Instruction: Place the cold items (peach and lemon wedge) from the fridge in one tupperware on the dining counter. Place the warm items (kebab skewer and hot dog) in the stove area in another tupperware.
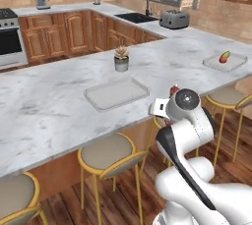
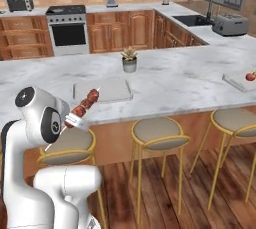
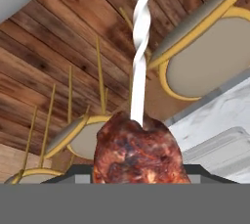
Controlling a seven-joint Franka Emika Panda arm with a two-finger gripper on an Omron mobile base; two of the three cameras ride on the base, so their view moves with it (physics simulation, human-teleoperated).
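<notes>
Surface [image 1: 49, 101]: white marble, running across both base views; its left end is cut off by the frame.
Near tupperware [image 1: 116, 93]: clear tray, empty, at 6 o'clock of the potted plant [image 1: 121, 58].
Kebab skewer [image 2: 85, 104]: held out from the hand at the surface's edge, tip toward 1 o'clock in the right base view; in the left base view all but a red sliver is hidden behind the arm. In the hand view the meat blocks the fingertips.
Jaws: partly closed on the kebab skewer, themselves partly hidden by the meat in the hand view.
Stools [image 2: 156, 133]: tucked under the surface.
Far tupperware [image 1: 225, 62]: at 3 o'clock, holding a small red-and-green item too small to name.
</notes>
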